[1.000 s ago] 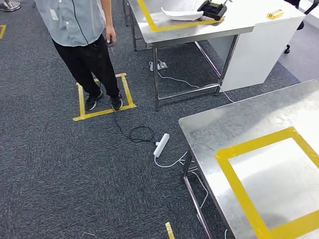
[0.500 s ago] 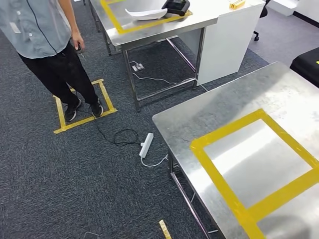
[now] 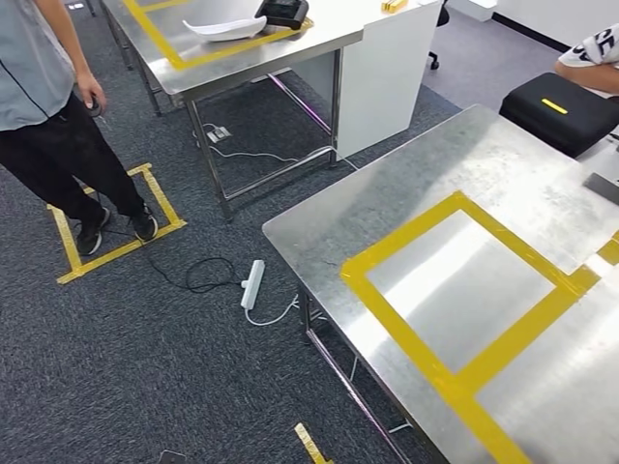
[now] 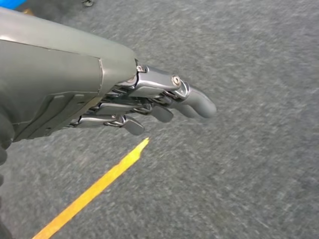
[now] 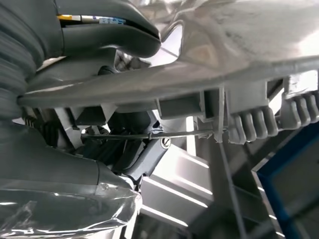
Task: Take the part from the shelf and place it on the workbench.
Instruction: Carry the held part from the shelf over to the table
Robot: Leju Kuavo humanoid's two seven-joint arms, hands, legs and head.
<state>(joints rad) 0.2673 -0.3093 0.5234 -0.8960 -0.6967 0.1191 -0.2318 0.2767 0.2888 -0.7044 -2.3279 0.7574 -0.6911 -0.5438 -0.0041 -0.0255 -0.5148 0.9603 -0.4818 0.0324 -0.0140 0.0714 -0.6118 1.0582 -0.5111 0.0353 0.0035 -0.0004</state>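
Fingers of the right hand are clamped around a pale grey moulded plastic part, thumb over one face, darker fingers under it; part sits in the hand, off the desk. Left hand grips nothing, fingers stretched out and slightly apart over dark grey carpet with a yellow tape strip. Near right: steel desk with a yellow tape square. Black case at its far right edge. White power strip on the floor left of it. Person in grey shirt stands far left in a taped floor square.
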